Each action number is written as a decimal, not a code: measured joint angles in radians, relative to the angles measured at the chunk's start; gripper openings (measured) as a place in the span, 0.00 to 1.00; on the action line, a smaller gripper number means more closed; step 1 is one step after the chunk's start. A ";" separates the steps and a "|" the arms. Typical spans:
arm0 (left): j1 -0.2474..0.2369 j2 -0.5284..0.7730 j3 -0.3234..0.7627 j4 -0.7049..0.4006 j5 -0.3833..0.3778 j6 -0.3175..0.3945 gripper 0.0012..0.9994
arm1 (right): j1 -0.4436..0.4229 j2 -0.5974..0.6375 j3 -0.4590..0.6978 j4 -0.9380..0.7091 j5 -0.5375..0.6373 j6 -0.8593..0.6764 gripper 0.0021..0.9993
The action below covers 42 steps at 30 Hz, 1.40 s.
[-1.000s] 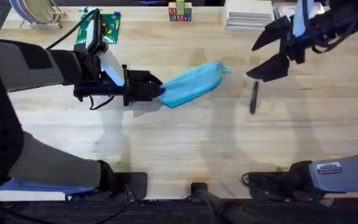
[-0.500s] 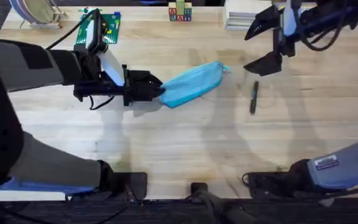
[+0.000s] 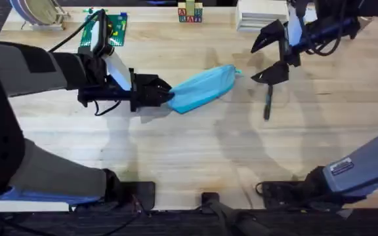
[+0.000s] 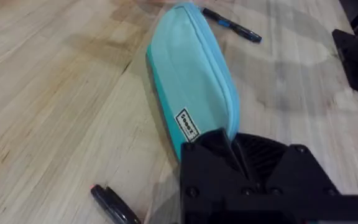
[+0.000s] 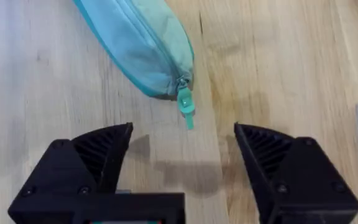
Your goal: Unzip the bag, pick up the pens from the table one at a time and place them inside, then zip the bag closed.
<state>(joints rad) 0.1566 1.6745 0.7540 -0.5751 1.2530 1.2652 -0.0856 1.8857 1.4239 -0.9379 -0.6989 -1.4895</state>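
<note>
left gripper (image 3: pixel 165 93) clamps the near end of the bag (image 3: pixel 204 88); right gripper (image 3: pixel 269 56) hangs wide open above the table (image 3: pixel 189 151).

the light blue bag lies slanted mid-table, zipper closed, its teal pull tab (image 5: pixel 186 107) at the far end, just ahead of the right gripper's spread black fingers (image 5: pixel 95 152). one dark pen (image 3: pixel 267 103) lies on the wood just right of the bag, under the right gripper. another pen (image 4: pixel 114 206) lies beside the left gripper, near the bag's held end.

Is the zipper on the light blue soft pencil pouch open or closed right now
Closed. The zipper line on the light blue soft pencil pouch runs sealed, with the small teal pull tab at its end.
</note>
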 joint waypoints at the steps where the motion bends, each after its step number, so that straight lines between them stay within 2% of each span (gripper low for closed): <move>1: 0.000 0.000 0.000 0.000 0.000 0.000 0.04 | 0.000 0.004 0.000 0.001 -0.001 0.000 0.99; 18: 0.000 0.000 0.000 0.000 0.000 0.000 0.04 | 0.000 0.089 0.000 0.071 -0.055 0.000 0.99; 23: 0.000 0.000 0.000 0.000 0.000 0.000 0.04 | 0.000 0.137 0.001 0.095 -0.110 0.000 0.99; 42: 0.000 0.000 0.000 0.000 0.000 0.000 0.04 | 0.006 0.211 0.003 0.101 -0.190 0.000 0.99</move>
<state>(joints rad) 0.1566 1.6746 0.7540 -0.5751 1.2530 1.2651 -0.0795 2.0968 1.4269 -0.8364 -0.8894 -1.4899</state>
